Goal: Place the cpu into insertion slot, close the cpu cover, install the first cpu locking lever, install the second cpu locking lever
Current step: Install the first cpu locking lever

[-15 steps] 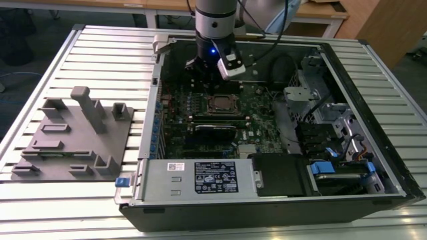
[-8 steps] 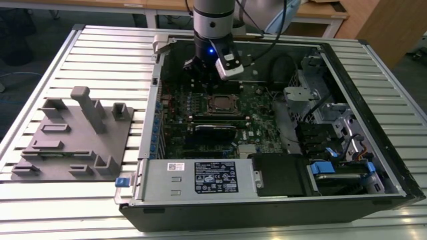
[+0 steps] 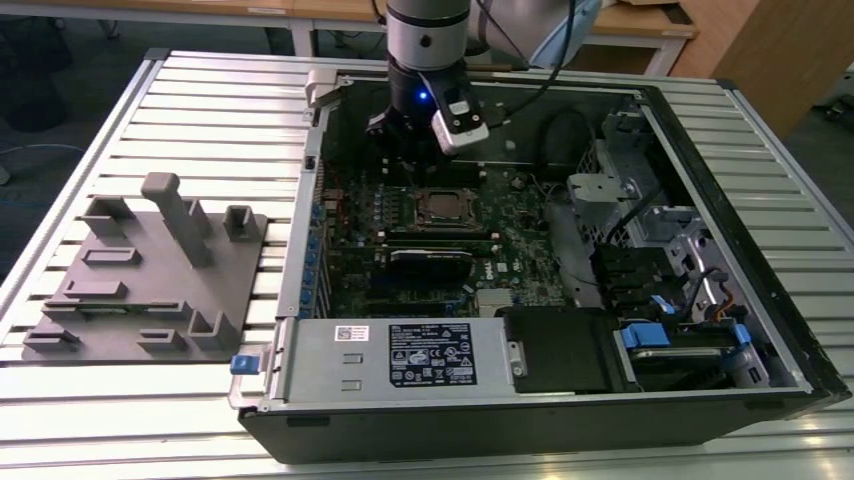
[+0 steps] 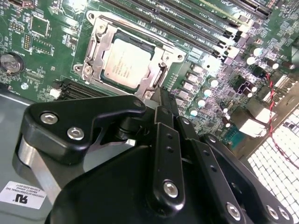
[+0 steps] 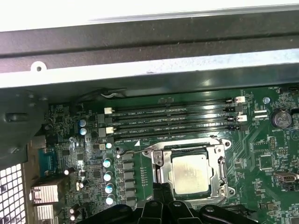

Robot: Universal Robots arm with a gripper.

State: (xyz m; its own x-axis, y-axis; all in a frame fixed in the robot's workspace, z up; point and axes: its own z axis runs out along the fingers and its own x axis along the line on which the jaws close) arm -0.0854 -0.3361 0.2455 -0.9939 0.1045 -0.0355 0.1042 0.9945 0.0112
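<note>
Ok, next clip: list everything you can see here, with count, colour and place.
table: one, silver, slatted, under everything.
computer case: one, black, open, on the table.
fixture block: one, grey, on the table, exterior view's left of the case.
motherboard: one, dark green, inside the case.
power supply: one, silver-grey, inside the case.
cpu: one, silvery, on the motherboard.
cpu cover: one, silvery, down around the cpu.
memory slots: more than four, black, on both sides of the cpu.
arm: one, grey, above the case.
gripper: one, black, near the cpu cover.
</note>
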